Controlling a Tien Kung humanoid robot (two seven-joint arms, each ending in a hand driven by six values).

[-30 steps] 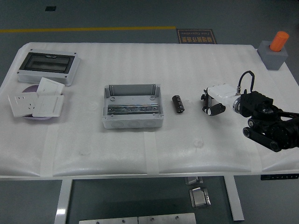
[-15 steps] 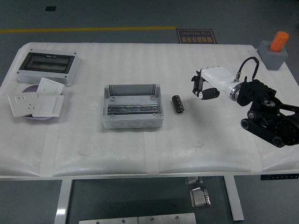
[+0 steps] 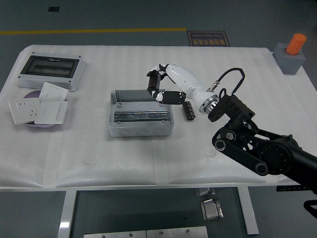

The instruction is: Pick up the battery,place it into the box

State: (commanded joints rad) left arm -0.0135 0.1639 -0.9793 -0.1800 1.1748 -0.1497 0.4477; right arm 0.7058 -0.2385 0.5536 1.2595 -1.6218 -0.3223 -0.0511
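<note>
Right hand: the white-shelled hand with black fingers (image 3: 161, 85) reaches in on the black right arm (image 3: 257, 148), above the far right corner of the box — fingers loosely curled, nothing held between them.
Battery: the small black cylindrical battery (image 3: 188, 111) lies on the white padded table (image 3: 198, 64) just right of the box, partly hidden behind the hand's wrist; whether the wrist touches it cannot be told.
Box: the open grey metal box (image 3: 140, 119) with a rail inside sits near the table's middle.
Far left: a grey enclosure with a dark transparent lid (image 3: 51, 71) — in front of it, white wall sockets and switch plates (image 3: 38, 109) stacked on a purple disc (image 3: 30, 95).
Far right corner: a grey block (image 3: 290, 62) holding an orange cylinder (image 3: 296, 43).
</note>
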